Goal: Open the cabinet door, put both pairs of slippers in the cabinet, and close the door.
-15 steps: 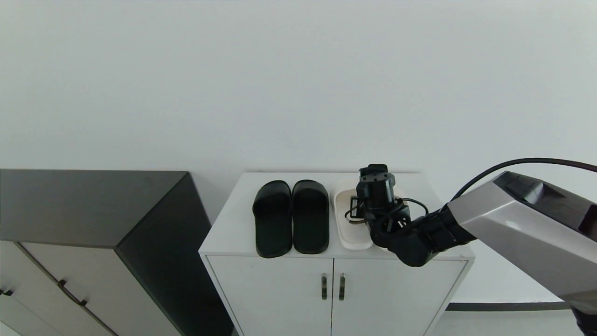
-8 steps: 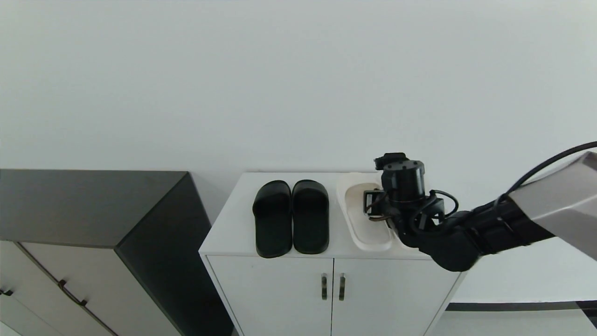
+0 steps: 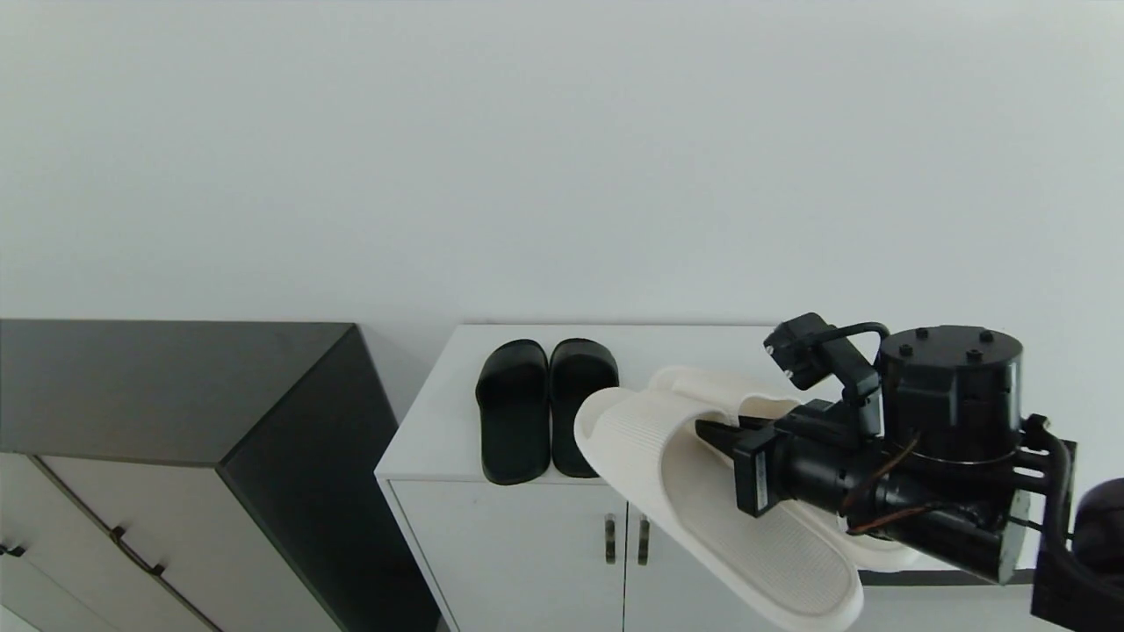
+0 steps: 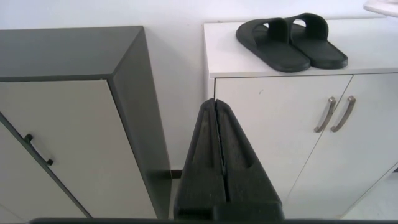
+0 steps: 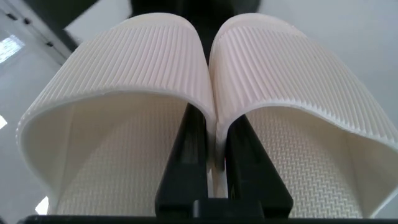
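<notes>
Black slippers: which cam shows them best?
Left wrist view: both black slippers lie whole and unobstructed, side by side on the white cabinet. In the head view the white slippers, held in the right gripper, cover part of the right-hand one.

The white slippers (image 3: 641,439) hide the right door (image 3: 667,597) (mostly).

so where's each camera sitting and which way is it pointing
Head view: on the robot's head, facing forward and down at the white cabinet; shows the right gripper holding the white slippers.
Left wrist view: on the left arm, facing the cabinet's closed doors; shows the shut left gripper.
Right wrist view: on the right arm, looking along its fingers into the slippers' straps.
Head and left wrist views share the black slippers on the cabinet top.
</notes>
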Controlling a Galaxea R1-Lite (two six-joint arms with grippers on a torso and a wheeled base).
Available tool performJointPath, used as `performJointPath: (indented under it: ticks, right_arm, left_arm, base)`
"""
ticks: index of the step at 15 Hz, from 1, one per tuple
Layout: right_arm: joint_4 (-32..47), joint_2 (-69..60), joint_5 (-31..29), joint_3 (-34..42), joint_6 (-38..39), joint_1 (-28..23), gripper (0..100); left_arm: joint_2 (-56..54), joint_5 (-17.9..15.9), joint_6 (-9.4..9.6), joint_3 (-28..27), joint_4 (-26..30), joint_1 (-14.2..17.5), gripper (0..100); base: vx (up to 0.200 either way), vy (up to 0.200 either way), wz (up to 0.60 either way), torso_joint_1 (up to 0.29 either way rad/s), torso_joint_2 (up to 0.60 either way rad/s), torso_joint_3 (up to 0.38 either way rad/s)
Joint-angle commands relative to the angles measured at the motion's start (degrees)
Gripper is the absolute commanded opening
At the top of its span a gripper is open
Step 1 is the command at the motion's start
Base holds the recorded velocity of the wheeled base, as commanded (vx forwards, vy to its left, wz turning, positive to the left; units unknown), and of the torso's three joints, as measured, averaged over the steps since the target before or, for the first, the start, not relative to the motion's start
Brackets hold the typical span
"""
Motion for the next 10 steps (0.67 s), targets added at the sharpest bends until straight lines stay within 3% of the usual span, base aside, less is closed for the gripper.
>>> performJointPath:
  ticks: [1, 4, 10]
  right_arm:
    - [0.0, -3.2, 0.1, 1.4, 0.0, 1.5, 0]
    - [-0.2, -2.6, 0.1, 2.6, -0.3, 2.0, 0]
    - [-0.3, -2.5, 0.0, 2.8, -0.3, 2.0, 0]
  left_arm:
    - [0.0, 0.0, 0.02, 0.0, 0.0, 0.0, 0]
    - [0.0, -0.1, 0.02, 0.0, 0.0, 0.0, 0]
    - [0.0, -0.1, 0.02, 0.0, 0.0, 0.0, 0]
  base:
    - [0.000, 0.000, 0.00, 0.000, 0.00, 0.000]
    - [0.000, 0.000, 0.00, 0.000, 0.00, 0.000]
    - [-0.200, 0.000, 0.00, 0.006, 0.00, 0.002]
